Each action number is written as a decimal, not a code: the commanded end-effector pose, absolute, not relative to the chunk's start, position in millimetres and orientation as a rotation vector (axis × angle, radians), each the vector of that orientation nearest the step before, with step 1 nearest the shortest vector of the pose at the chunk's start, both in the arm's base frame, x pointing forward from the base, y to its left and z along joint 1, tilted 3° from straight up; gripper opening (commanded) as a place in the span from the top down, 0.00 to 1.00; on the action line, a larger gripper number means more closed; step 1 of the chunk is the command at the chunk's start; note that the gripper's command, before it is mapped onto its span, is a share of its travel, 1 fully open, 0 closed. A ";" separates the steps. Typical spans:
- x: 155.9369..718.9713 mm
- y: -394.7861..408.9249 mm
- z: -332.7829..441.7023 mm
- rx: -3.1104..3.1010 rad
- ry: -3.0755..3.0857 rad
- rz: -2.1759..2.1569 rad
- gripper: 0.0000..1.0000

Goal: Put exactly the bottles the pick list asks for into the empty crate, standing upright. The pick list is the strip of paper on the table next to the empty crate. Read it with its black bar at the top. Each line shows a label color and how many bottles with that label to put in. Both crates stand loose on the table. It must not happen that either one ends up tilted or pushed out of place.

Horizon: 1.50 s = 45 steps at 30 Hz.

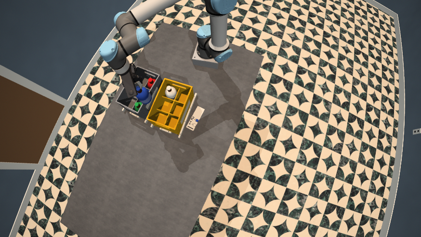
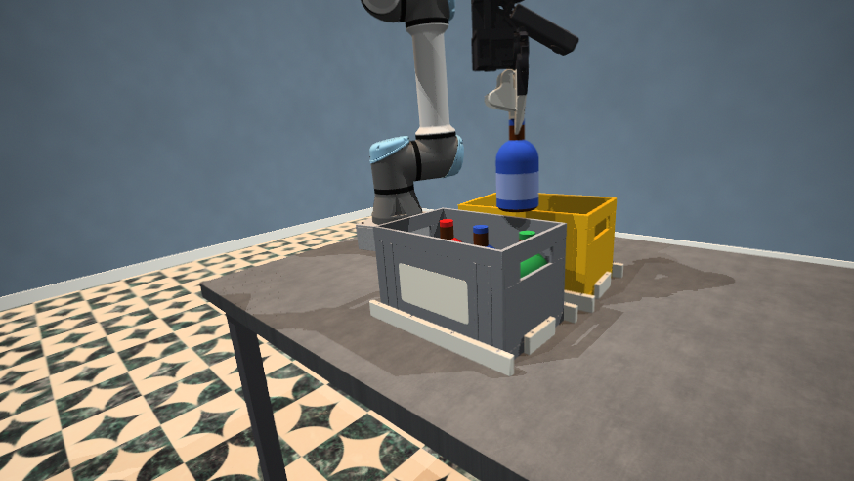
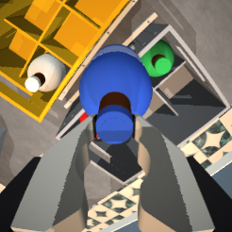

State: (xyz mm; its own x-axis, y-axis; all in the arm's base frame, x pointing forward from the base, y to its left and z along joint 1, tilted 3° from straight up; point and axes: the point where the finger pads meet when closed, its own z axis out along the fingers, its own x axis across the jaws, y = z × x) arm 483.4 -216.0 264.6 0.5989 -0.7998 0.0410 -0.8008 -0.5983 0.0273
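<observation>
My gripper (image 1: 138, 87) (image 2: 517, 122) (image 3: 114, 115) is shut on the neck of a blue bottle (image 1: 143, 94) (image 2: 517, 161) (image 3: 115, 80), which hangs upright above the rims, over the grey crate's side facing the yellow crate. The yellow crate (image 1: 162, 126) (image 2: 582, 256) holds one white bottle (image 1: 170, 92) (image 3: 47, 71), upright in a corner compartment. The grey crate (image 2: 532, 307) holds a red bottle (image 1: 151, 83) (image 2: 446, 230), another blue bottle (image 2: 480, 232) and a green bottle (image 1: 137, 106) (image 3: 157, 58). The pick list (image 1: 200, 111) appears to show white 1, blue 2.
Pale strips (image 1: 187, 116) (image 2: 442, 337) lie on the table (image 1: 123, 176) (image 2: 687, 370) around both crates, which stand close side by side. The yellow crate's dividers stand between its compartments. The robot base (image 1: 205, 62) stands behind the crates.
</observation>
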 end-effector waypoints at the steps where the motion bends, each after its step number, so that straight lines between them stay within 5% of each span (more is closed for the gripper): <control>1: 481.5 -205.4 265.0 2.770 -1.387 0.041 1.00; 45: 466.2 -131.1 261.2 2.770 -1.388 0.041 1.00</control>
State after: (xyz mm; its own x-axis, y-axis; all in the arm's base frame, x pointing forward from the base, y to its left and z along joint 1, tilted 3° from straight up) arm 467.4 -138.7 260.8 0.5989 -0.7998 0.0411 -0.8008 -0.5983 0.0273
